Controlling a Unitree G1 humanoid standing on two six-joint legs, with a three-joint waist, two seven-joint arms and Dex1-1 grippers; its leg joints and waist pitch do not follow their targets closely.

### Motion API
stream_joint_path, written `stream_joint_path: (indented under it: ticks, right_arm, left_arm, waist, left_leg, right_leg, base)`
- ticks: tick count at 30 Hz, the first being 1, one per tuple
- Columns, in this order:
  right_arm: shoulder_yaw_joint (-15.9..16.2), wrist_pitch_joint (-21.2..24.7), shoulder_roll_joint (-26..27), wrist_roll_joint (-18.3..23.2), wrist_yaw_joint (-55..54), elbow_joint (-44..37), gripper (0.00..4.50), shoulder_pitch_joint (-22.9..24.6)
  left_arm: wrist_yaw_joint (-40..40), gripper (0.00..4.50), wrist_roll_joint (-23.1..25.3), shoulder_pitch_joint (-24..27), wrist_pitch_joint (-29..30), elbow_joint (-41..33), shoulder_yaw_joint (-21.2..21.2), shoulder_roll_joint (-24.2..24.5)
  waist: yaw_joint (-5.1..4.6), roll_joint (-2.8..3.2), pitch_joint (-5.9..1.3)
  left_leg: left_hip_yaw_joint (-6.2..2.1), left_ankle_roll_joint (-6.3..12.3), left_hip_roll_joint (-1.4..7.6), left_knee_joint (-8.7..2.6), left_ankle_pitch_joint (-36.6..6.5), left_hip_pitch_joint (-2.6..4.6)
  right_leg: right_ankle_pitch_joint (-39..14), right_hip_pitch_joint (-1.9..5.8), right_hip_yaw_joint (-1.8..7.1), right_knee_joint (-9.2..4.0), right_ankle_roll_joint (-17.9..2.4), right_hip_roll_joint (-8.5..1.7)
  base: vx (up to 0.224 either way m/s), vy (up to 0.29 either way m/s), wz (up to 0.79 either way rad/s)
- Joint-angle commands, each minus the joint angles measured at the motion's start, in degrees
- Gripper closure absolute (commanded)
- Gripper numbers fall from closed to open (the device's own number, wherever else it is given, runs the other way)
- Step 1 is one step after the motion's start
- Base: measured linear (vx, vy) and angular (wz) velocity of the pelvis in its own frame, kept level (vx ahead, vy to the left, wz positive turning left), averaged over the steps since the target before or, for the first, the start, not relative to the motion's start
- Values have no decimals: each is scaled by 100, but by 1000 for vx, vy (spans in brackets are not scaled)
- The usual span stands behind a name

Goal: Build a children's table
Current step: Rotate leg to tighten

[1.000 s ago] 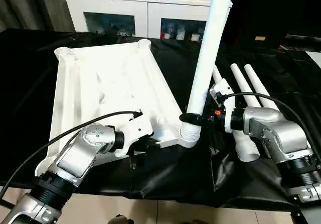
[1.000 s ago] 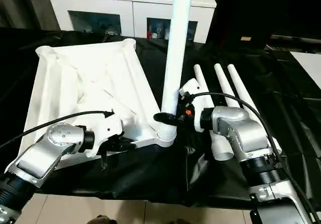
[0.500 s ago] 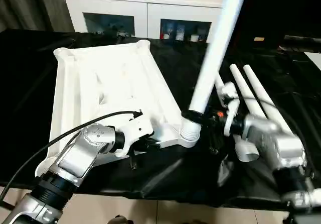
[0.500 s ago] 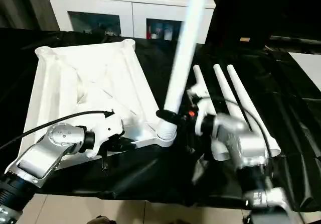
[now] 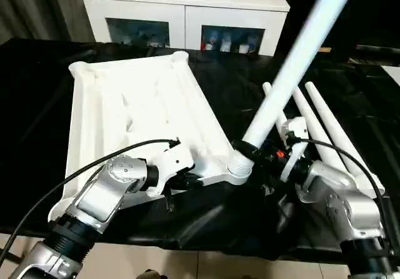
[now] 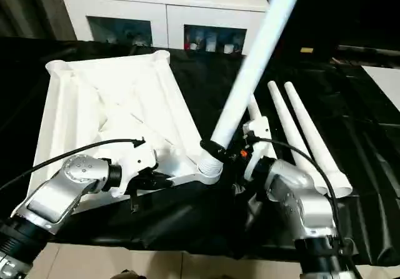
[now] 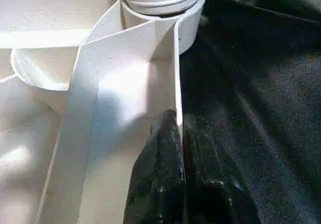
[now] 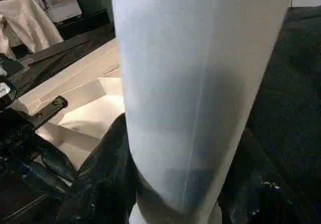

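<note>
Black cloth is draping the work table (image 5: 37, 97), and a white glass-door cabinet (image 5: 187, 16) is standing behind it. On the cloth the white tabletop (image 5: 134, 113) is lying underside up, its ribs and round corner sockets showing.

The left gripper (image 5: 187, 180) is pinching the tabletop's near rim; in the left wrist view its black fingers (image 7: 163, 184) are pressing shut on either side of the thin white wall, just beside the near right corner socket (image 5: 239, 171). It is holding where it was a second ago.

The right gripper (image 5: 250, 152) is clasping one leg (image 5: 294, 60) low on its shaft, fingers wrapping both sides of the tube, and the leg's ribbed foot is sitting at that corner socket. What is changing is the leg's lean: a second ago it was rising nearly upright, and now it is tipping strongly toward the robot's right, its top slanting out past the upper right of the head views. The right gripper has also turned, staying at about the same height.

Three more legs (image 5: 325, 126) are waiting side by side on the cloth beside the right forearm.

Judging from this, the leg is not yet seated square. It is probably being rocked or worked loose in the socket, and it will need bringing upright again before it can go fully home.
</note>
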Motion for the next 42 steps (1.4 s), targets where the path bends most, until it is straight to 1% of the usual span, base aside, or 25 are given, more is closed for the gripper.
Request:
stream_joint_path:
  ticks: [1, 4, 6, 7, 8, 9, 10, 11, 12, 13, 16, 18, 19, 20, 23, 24, 28, 30, 31, 33, 34, 36, 38, 40, 42]
  right_arm:
    - [-53, 188, -111, -159, -175, 182, 264, 267]
    - [36, 315, -194, -192, -129, 77, 264, 349]
    - [199, 437, -332, -281, -23, -20, 264, 395]
    - [299, 520, -423, -325, 57, -70, 264, 413]
    - [386, 570, -498, -367, 124, -108, 265, 420]
    - [625, 683, -704, -482, 318, -209, 265, 421]
    - [681, 706, -752, -508, 364, -232, 265, 420]
    - [946, 772, -968, -622, 568, -317, 265, 367]
    - [946, 772, -968, -622, 568, -317, 265, 367]
    - [957, 780, -976, -624, 576, -318, 265, 360]
    - [1193, 937, -1128, -708, 778, -224, 265, 99]
    - [1229, 968, -1147, -719, 810, -192, 265, 47]
    - [1285, 1045, -1177, -730, 816, -133, 265, -35]
    - [1340, 1103, -1207, -730, 827, -79, 265, -107]
    - [1439, 1153, -1204, -824, 793, 163, 265, -284]
    - [1451, 1098, -1170, -888, 754, 300, 265, -355]
    - [1412, 1058, -985, -1010, 581, 869, 265, -610]
    - [1398, 1055, -928, -1021, 539, 1027, 265, -657]
    - [1402, 1014, -900, -1057, 514, 1145, 265, -687]
    - [1412, 945, -873, -1115, 486, 1280, 265, -715]
    - [1429, 927, -871, -1125, 480, 1305, 265, -721]
    - [1445, 923, -868, -1121, 475, 1309, 265, -721]
    - [1481, 876, -861, -1146, 455, 1314, 265, -725]
    - [1463, 786, -781, -1210, 346, 1409, 265, -752]
    - [1442, 741, -728, -1241, 278, 1488, 265, -775]
  left_arm:
    - [92, 450, -128, -116, -102, -71, 267, -41]
    - [61, 450, -133, -126, -102, -66, 266, -28]
    - [50, 450, -109, -140, -126, -46, 253, -7]
    - [49, 450, -96, -152, -140, -31, 248, 0]
    - [52, 450, -92, -156, -146, -25, 249, 2]
    - [61, 450, -80, -166, -153, -17, 248, 5]
    - [63, 450, -77, -168, -154, -16, 247, 5]
    - [83, 450, -71, -164, -146, -21, 257, -7]
    - [83, 450, -71, -164, -146, -21, 257, -7]
    - [83, 450, -70, -163, -145, -22, 257, -6]
    - [94, 450, -51, -114, -130, -61, 249, 14]
    - [94, 450, -48, -106, -129, -69, 249, 20]
    - [89, 450, -48, -99, -131, -72, 256, 25]
    - [81, 450, -46, -97, -138, -69, 261, 31]
    - [64, 450, -45, -102, -159, -52, 273, 49]
    - [57, 450, -48, -108, -163, -45, 274, 60]
    - [28, 450, -43, -145, -179, 2, 262, 81]
    - [24, 450, -40, -139, -184, -1, 258, 89]
    - [18, 450, -37, -128, -184, -11, 253, 98]
    - [15, 450, -35, -112, -180, -24, 248, 108]
    - [13, 450, -33, -96, -180, -36, 248, 122]
    - [21, 450, -35, -74, -184, -43, 260, 137]
    - [39, 450, -25, -46, -202, -30, 272, 170]
    - [138, 450, -1, -37, -204, 35, 311, 174]
    - [203, 450, 12, -41, -197, 82, 330, 168]
  waist:
    - [-15, 35, -353]
    - [-14, 57, -354]
    - [-6, 62, -352]
    - [-2, 28, -350]
    - [-3, 36, -352]
    - [-12, -9, -354]
    - [5, 5, -354]
    - [-7, -46, -340]
    - [-7, -46, -340]
    - [15, -17, -342]
    - [-1, -60, -341]
    - [0, -51, -343]
    - [-9, -76, -344]
    - [-5, -64, -344]
    - [-20, -54, -334]
    - [-36, -62, -330]
    - [-66, -56, -329]
    - [-93, -43, -313]
    - [-136, -67, -288]
    - [-179, -82, -293]
    - [-186, -91, -300]
    - [-192, -72, -304]
    - [-195, -67, -316]
    - [-196, -46, -314]
    - [-207, -62, -305]
  left_leg:
    - [-175, -194, 277, -560, -2120, 151]
    - [-177, -197, 275, -567, -2134, 149]
    - [-173, -197, 278, -566, -2129, 163]
    - [-170, -171, 277, -565, -2088, 157]
    - [-165, -165, 278, -563, -2057, 154]
    - [-161, -140, 281, -561, -2004, 145]
    - [-168, -137, 286, -560, -1970, 146]
    - [-144, -109, 285, -552, -1957, 151]
    - [-144, -109, 285, -552, -1957, 151]
    - [-152, -99, 288, -551, -1942, 158]
    - [-155, -86, 288, -552, -1912, 145]
    - [-159, -73, 289, -552, -1852, 138]
    - [-153, -70, 290, -547, -1853, 143]
    - [-161, -72, 290, -554, -1826, 131]
    - [-168, -106, 286, -560, -1940, 132]
    - [-168, -130, 282, -553, -2055, 146]
    - [-191, -207, 276, -560, -2254, 152]
    - [-214, -285, 273, -576, -2502, 163]
    - [-244, -353, 265, -581, -2870, 187]
    - [-284, -381, 256, -572, -3047, 201]
    - [-298, -368, 261, -572, -3048, 206]
    - [-314, -373, 268, -592, -3077, 201]
    - [-324, -381, 277, -617, -3058, 186]
    - [-323, -398, 277, -629, -3135, 193]
    - [-317, -407, 265, -621, -3268, 218]
  right_leg:
    - [-1951, 161, 207, -477, -1051, -271]
    - [-1923, 165, 203, -478, -1061, -267]
    - [-1915, 161, 206, -483, -1064, -263]
    - [-1923, 172, 206, -478, -1060, -265]
    - [-1912, 172, 211, -479, -1059, -268]
    - [-1887, 179, 207, -480, -1053, -261]
    - [-1882, 189, 205, -466, -1048, -267]
    - [-1976, 164, 216, -491, -1023, -268]
    - [-1976, 164, 216, -491, -1023, -268]
    - [-2068, 168, 222, -490, -1005, -287]
    - [-2183, 167, 219, -500, -977, -287]
    - [-2134, 170, 217, -486, -984, -284]
    - [-2117, 166, 219, -488, -989, -283]
    - [-2107, 179, 218, -481, -994, -289]
    - [-2247, 174, 213, -495, -964, -290]
    - [-2388, 150, 209, -512, -946, -292]
    - [-2607, 129, 201, -534, -888, -293]
    - [-2838, 115, 188, -563, -818, -292]
    - [-3269, 90, 159, -612, -680, -293]
    - [-3685, 90, 133, -656, -512, -316]
    - [-3746, 85, 128, -670, -470, -327]
    - [-3666, 96, 116, -679, -473, -319]
    - [-3386, 117, 109, -657, -548, -312]
    - [-3176, 101, 115, -642, -639, -298]
    - [-3246, 78, 112, -663, -652, -294]
  base:
    - [0, 0, 0]
    - [0, 0, 0]
    - [0, 0, 0]
    - [0, 0, 0]
    - [0, 0, 0]
    - [0, 0, 0]
    - [0, 0, 0]
    - [0, 0, 0]
    - [0, 0, 0]
    - [0, 0, 0]
    - [0, 0, 0]
    - [0, 0, 0]
    - [0, 0, 0]
    - [0, 0, 0]
    - [0, 0, 0]
    - [0, 0, 0]
    - [0, 0, 0]
    - [0, 0, 0]
    - [0, 0, 0]
    - [0, 0, 0]
    - [0, 0, 0]
    - [0, 0, 0]
    - [0, 0, 0]
    - [0, 0, 0]
    - [0, 0, 0]
